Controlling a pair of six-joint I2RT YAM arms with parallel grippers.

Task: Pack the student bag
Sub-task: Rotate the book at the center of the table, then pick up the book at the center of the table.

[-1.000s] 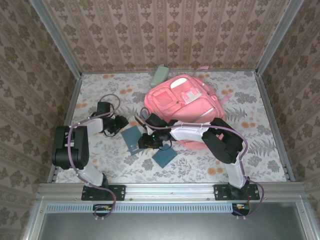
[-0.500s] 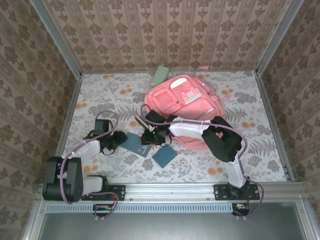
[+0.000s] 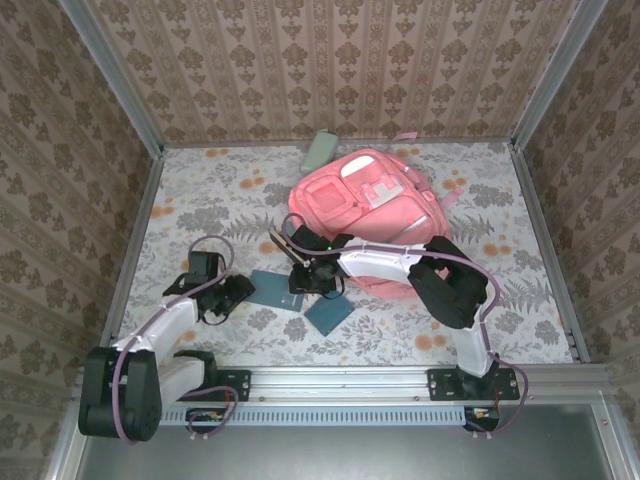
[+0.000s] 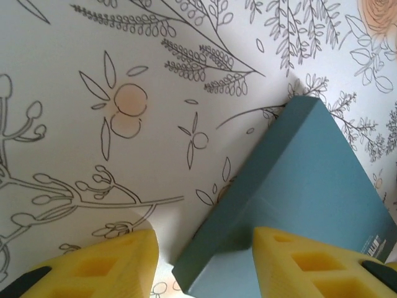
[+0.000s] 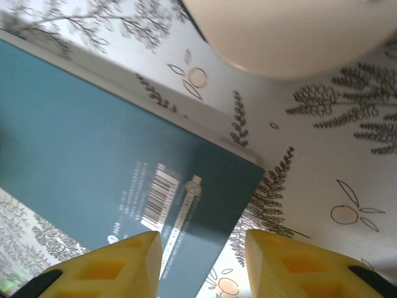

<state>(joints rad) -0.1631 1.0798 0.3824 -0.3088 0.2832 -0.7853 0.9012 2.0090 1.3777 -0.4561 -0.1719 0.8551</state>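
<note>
Below, floral tablecloth (image 3: pixel 200 190) between damask walls (image 3: pixel 330 70); left gripper (image 4: pixel 205 248), right gripper (image 5: pixel 201 242) both apart, empty.

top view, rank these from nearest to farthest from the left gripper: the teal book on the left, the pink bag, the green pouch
1. The teal book, just right of the left gripper, at its jaws.
2. The student bag, farther back and to the right.
3. The green pouch, against the back wall, just past the bag's far edge.

Two books (image 3: pixel 275 291) before student bag (image 3: pixel 365 205)
</note>
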